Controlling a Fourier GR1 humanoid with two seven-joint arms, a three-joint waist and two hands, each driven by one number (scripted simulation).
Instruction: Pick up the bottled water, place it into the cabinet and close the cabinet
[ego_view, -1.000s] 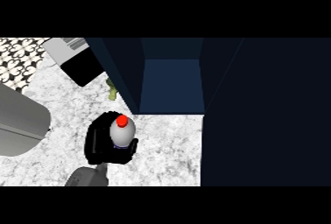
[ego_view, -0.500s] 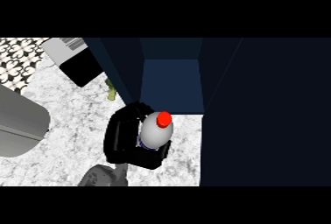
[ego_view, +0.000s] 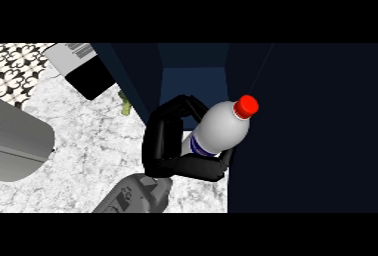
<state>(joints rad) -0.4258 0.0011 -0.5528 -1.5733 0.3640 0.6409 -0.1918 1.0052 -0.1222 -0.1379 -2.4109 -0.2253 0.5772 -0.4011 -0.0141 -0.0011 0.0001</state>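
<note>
Bottled water (ego_view: 220, 131) picked up, left hand (ego_view: 168, 145) fingers clamped on it, at open cabinet (ego_view: 192, 80) mouth; placing, door closing left

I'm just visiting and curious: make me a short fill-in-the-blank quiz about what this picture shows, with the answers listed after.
1. The bottled water has a cap coloured ____.
2. The hand whose fingers curl round the bottle is the colour ____.
3. The bottle's cap points toward the open dark blue ____, not toward the counter.
4. The counter's top has a speckled pattern of white and ____.

Missing words: red; black; cabinet; grey
</note>
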